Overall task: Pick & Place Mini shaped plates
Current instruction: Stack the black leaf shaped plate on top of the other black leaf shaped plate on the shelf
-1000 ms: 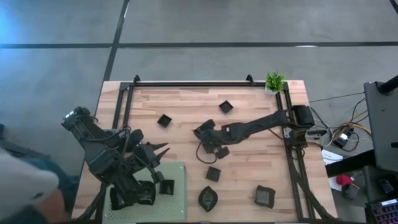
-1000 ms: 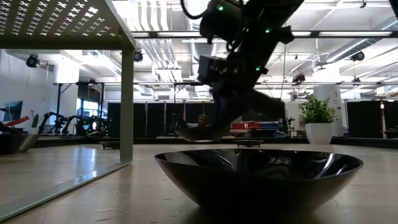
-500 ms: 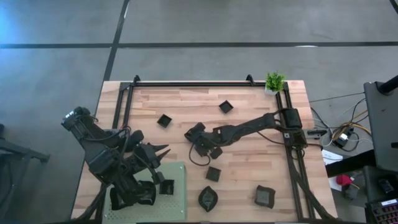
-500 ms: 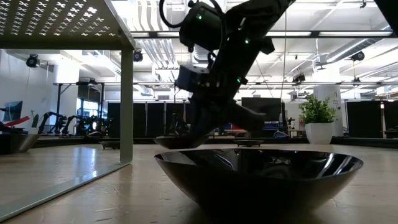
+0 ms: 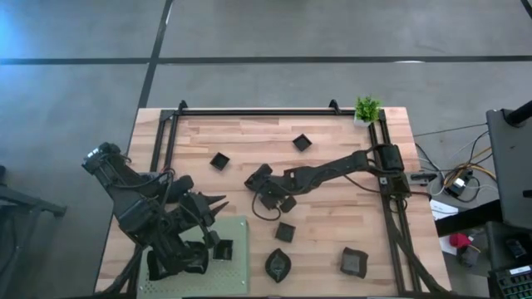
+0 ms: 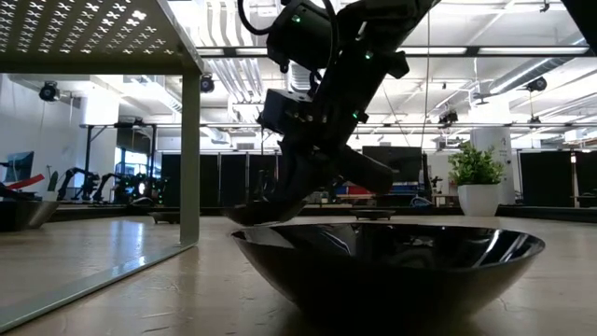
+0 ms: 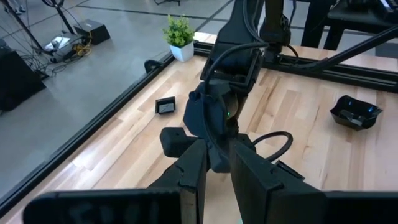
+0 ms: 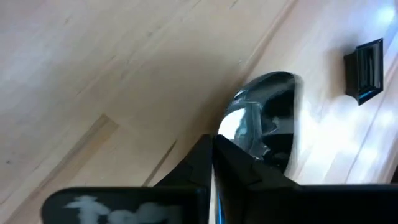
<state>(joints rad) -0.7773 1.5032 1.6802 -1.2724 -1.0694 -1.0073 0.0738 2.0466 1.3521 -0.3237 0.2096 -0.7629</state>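
High view: my right fingers (image 5: 272, 198) sit mid-counter, clamped on a small round dish (image 8: 264, 121) held just above the wood. Left fingers (image 5: 218, 203) wait, slightly apart and empty, over the green mat (image 5: 239, 266). Three dishes sit on the mat; several others (image 5: 302, 143) remain scattered on the counter (image 5: 332, 158), so plenty seems left.

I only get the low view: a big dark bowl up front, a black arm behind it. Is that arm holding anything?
Observer: Yes. Its wrist view shows the right gripper shut on the rim of a shiny black dish.
Operator: Any other dishes around?
Observer: From above, several, including a square dish near the potted plant.
Operator: And the other arm?
Observer: The left gripper waits at the edge of the green mat.
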